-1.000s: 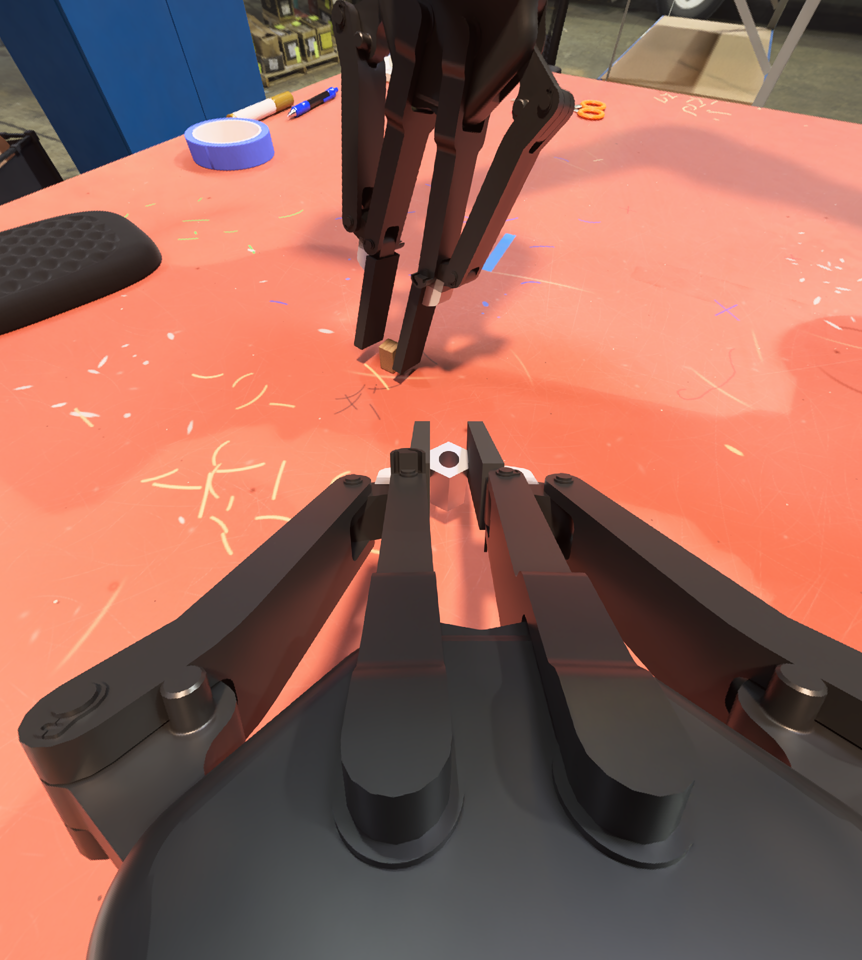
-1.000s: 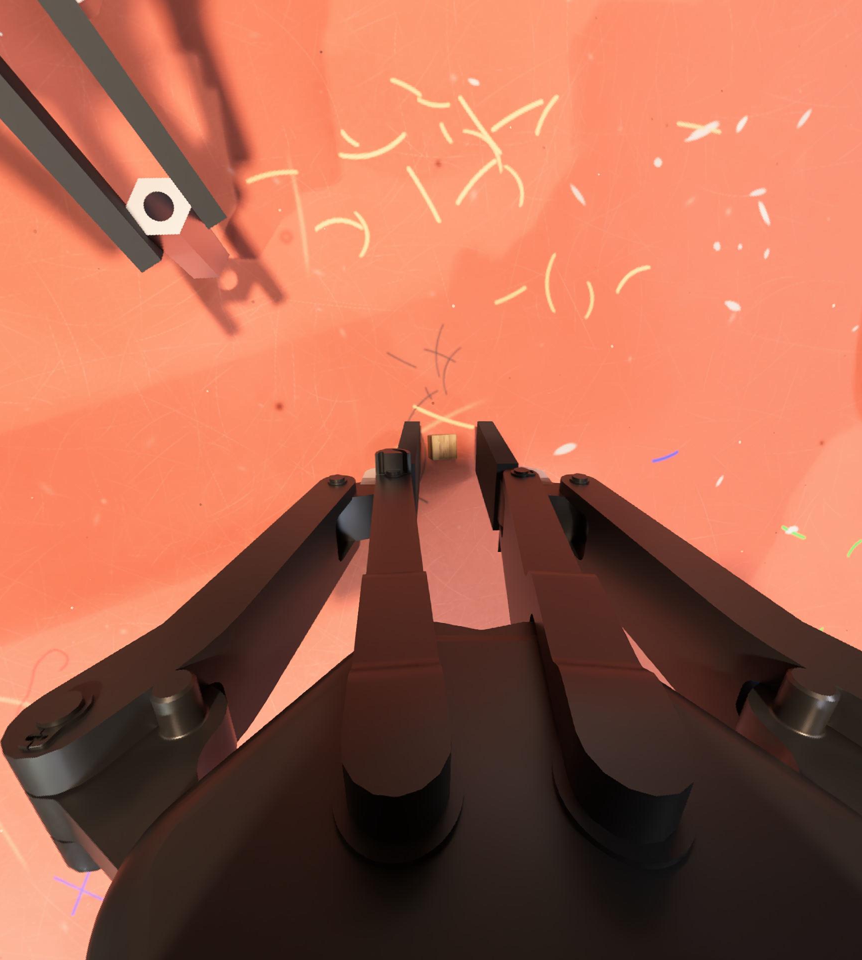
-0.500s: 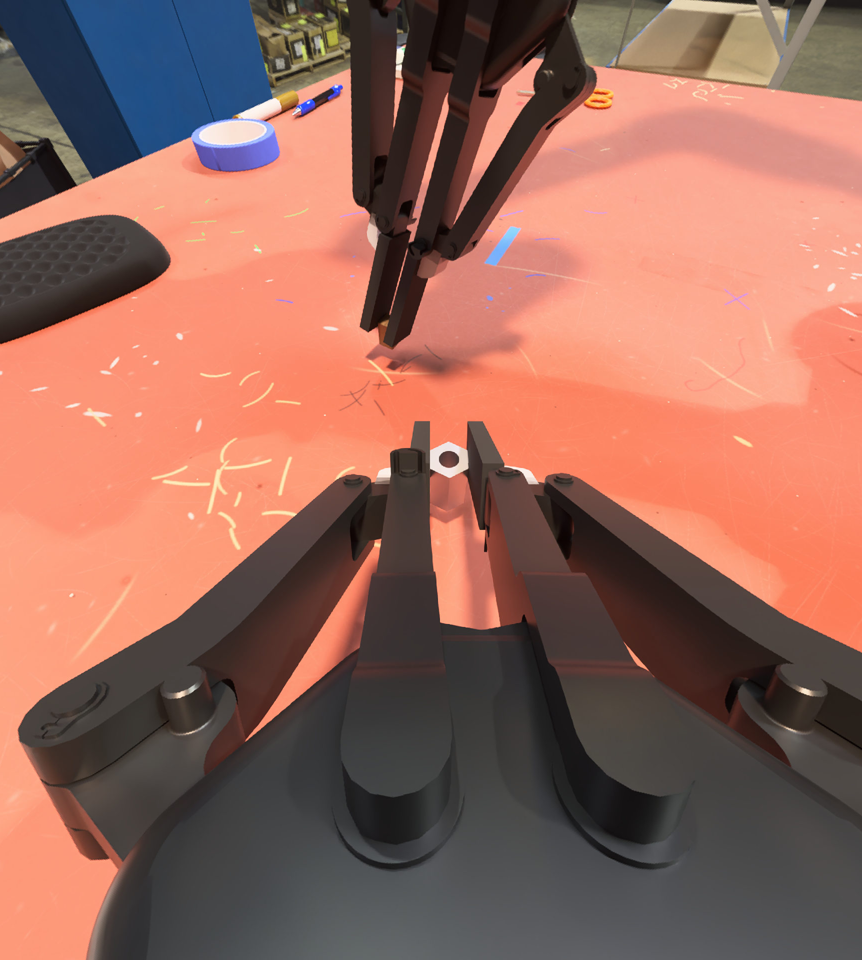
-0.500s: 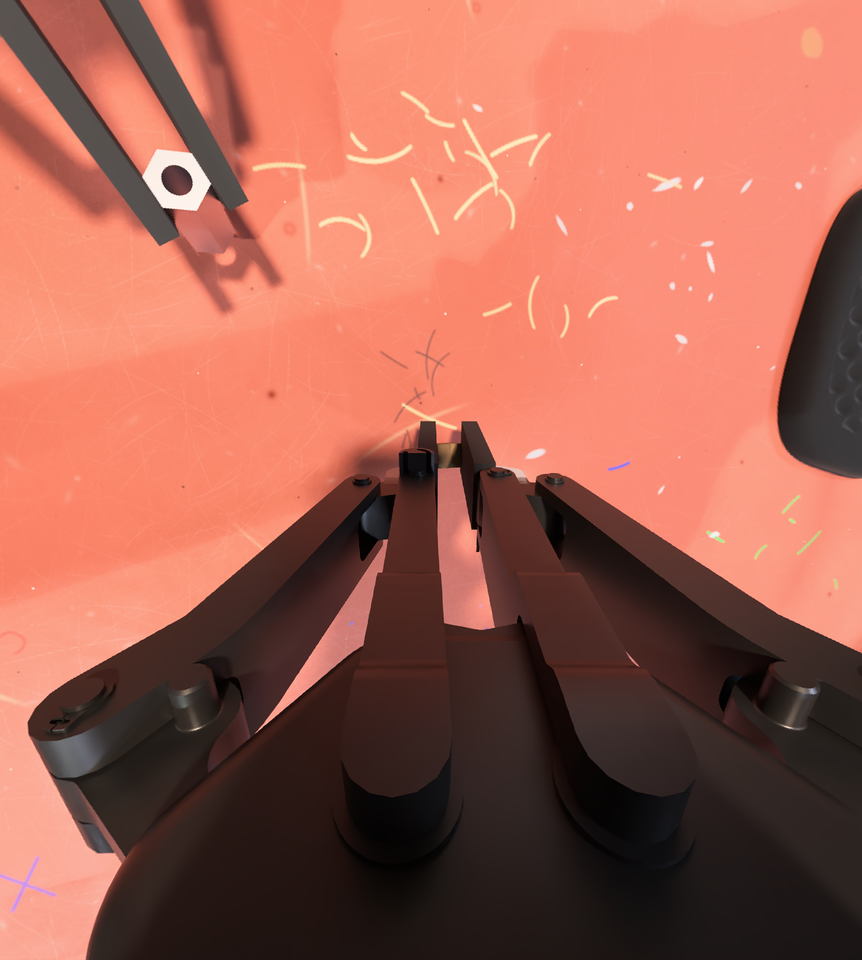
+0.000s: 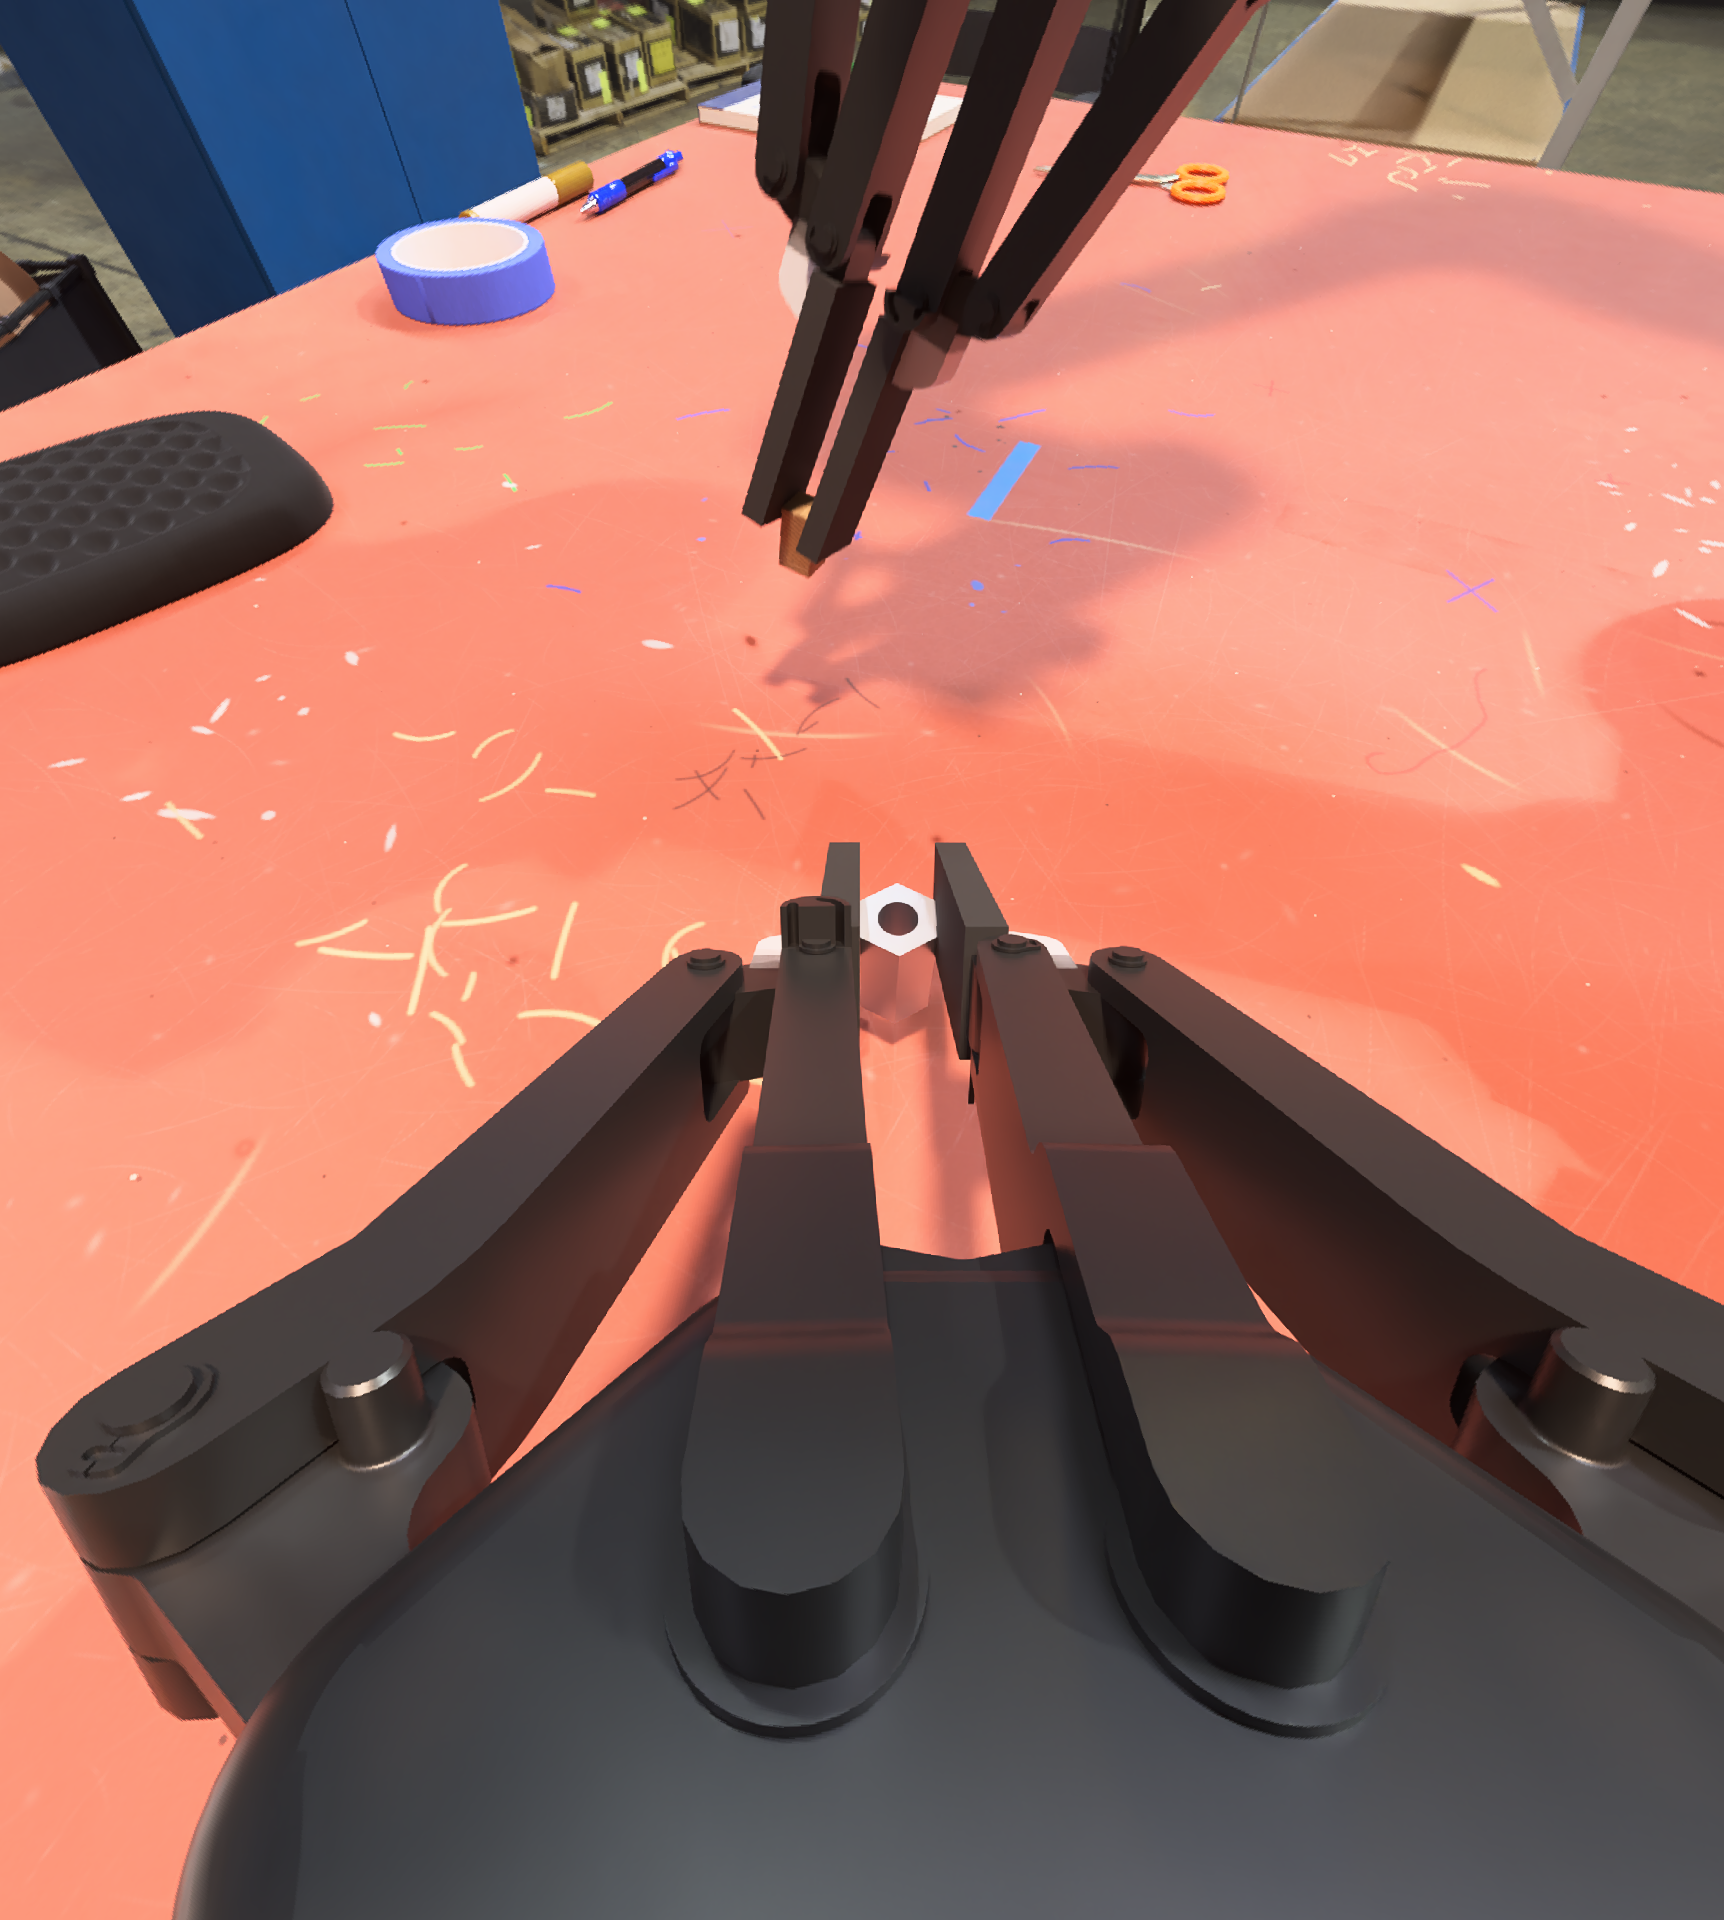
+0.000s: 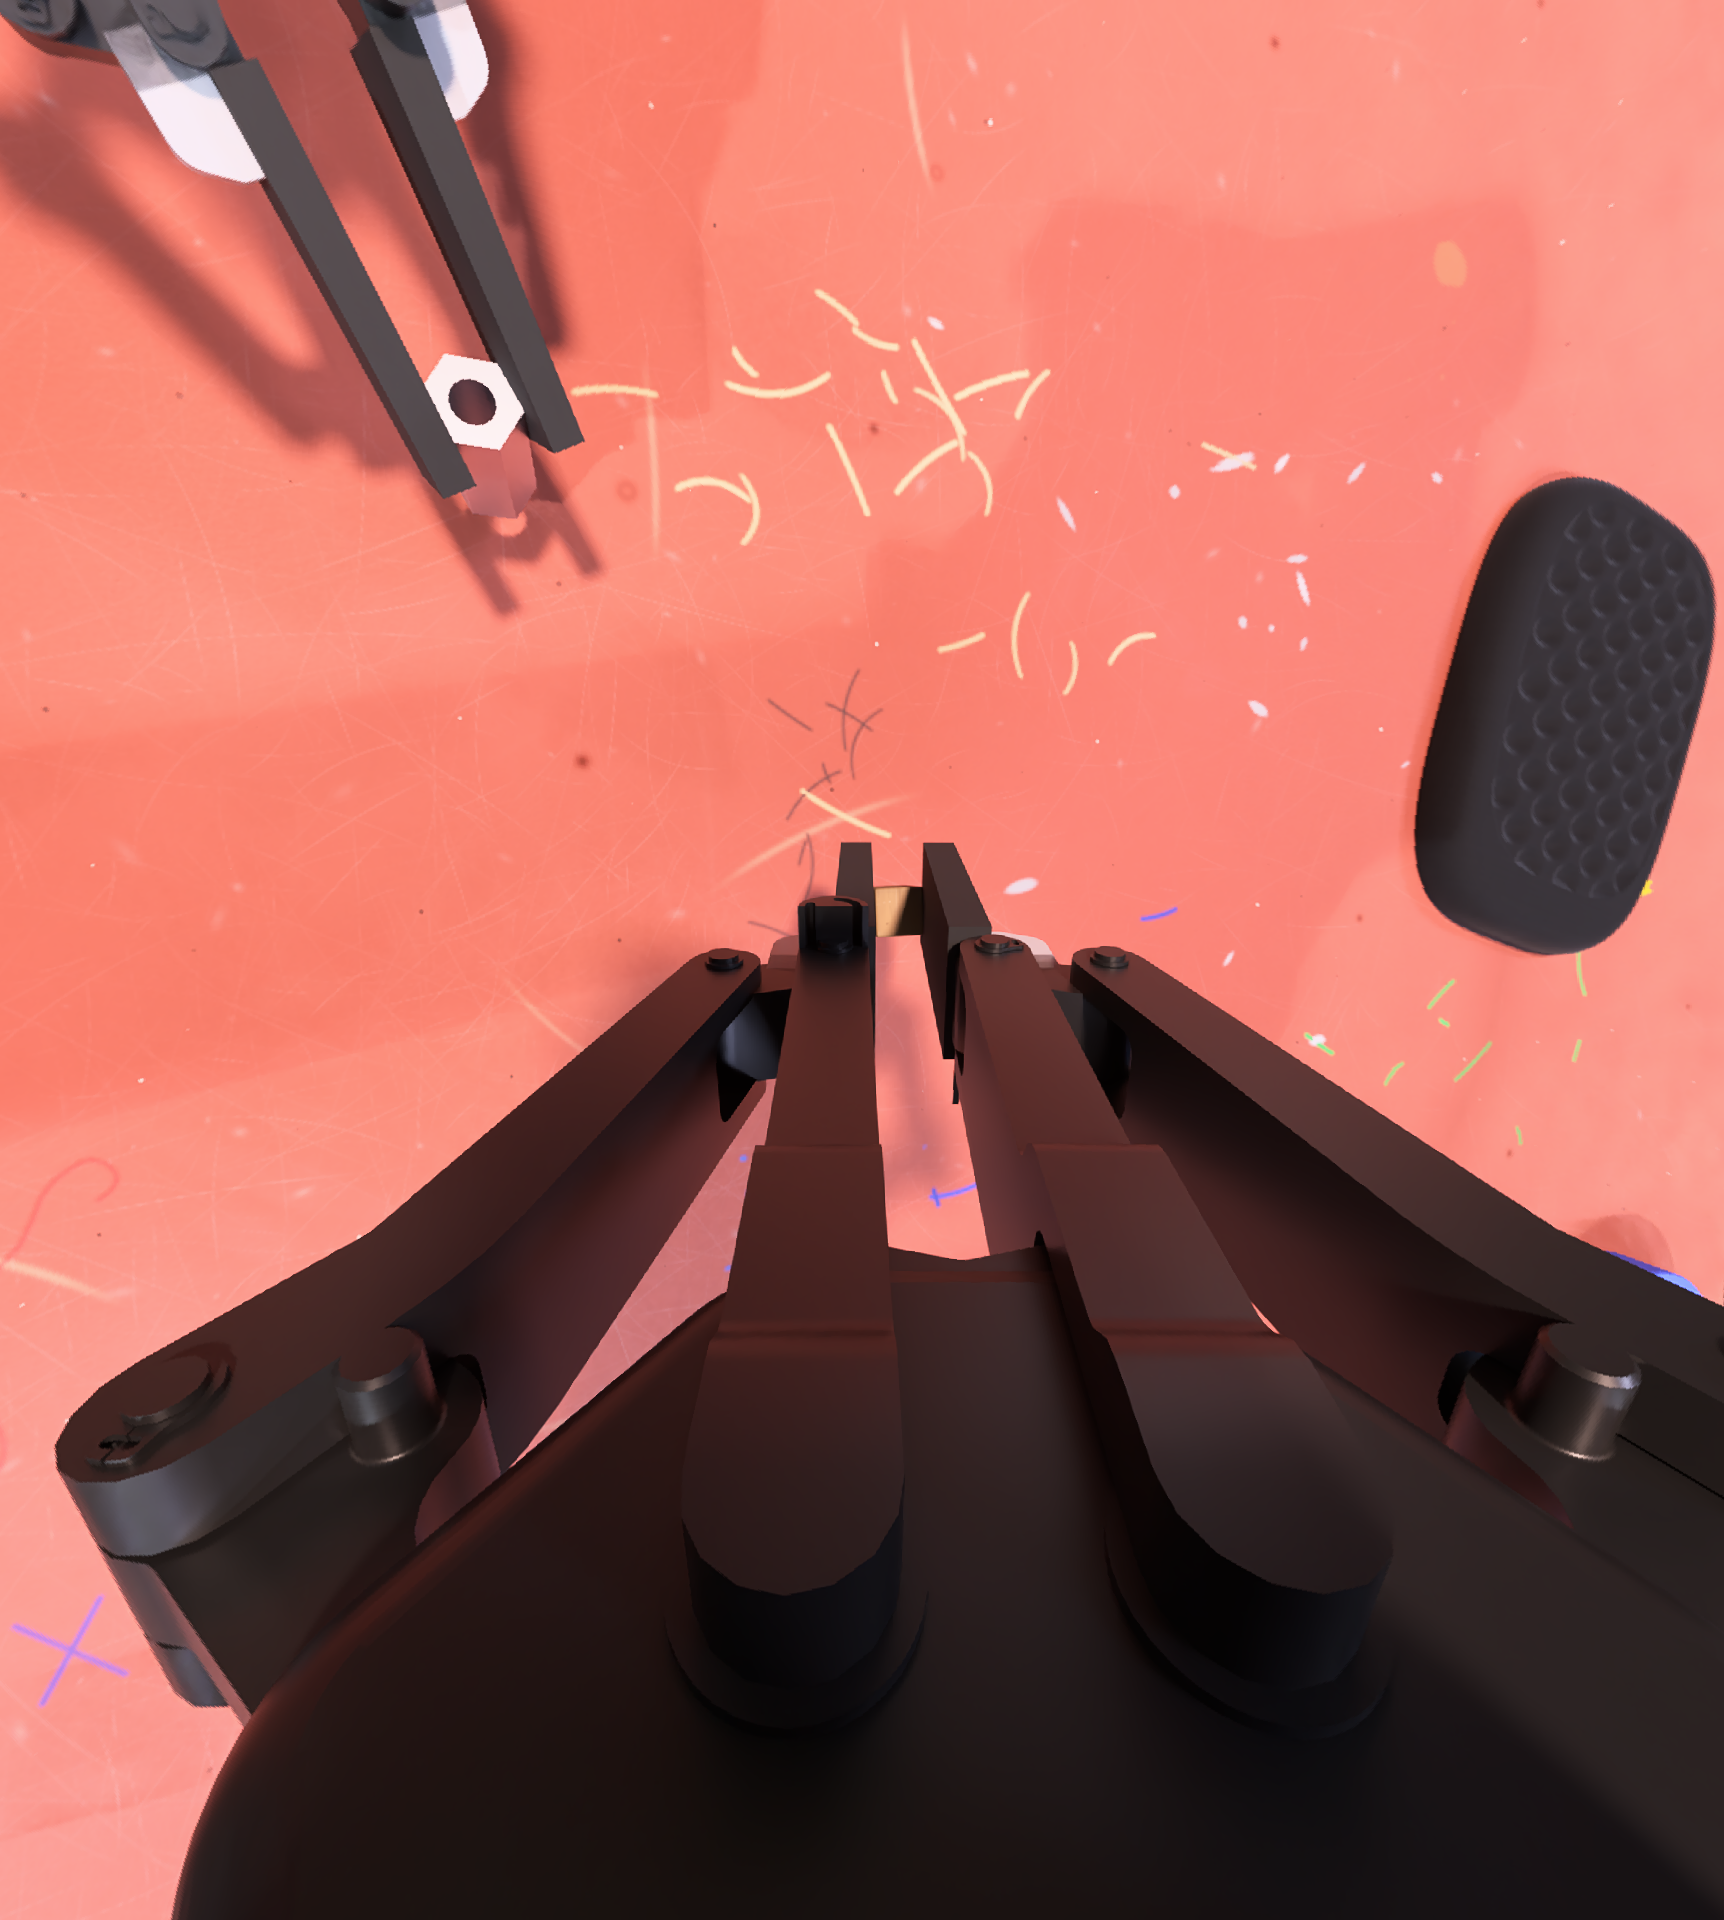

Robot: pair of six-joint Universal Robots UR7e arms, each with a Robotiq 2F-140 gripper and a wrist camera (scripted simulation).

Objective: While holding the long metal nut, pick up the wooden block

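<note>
My left gripper (image 5: 896,883) is shut on the long metal nut (image 5: 896,920), a silver hexagonal nut held above the red table; it also shows in the right wrist view (image 6: 476,407). My right gripper (image 6: 897,878) is shut on the small wooden block (image 6: 896,909), which sits between its fingertips. In the left wrist view the right gripper (image 5: 804,530) hangs above the table with the wooden block (image 5: 798,540) poking out below its fingertips, clear of the surface. The two grippers are apart.
The red table (image 5: 1357,831) is scratched and marked. A black textured pad (image 5: 68,530) lies at the left, also in the right wrist view (image 6: 1564,717). A blue tape roll (image 5: 465,268), pens (image 5: 629,182) and orange scissors (image 5: 1196,185) lie at the far edge.
My right gripper closed on the wooden block and lifted it off the table, rising steadily. My left gripper kept hold of the nut and barely moved.
</note>
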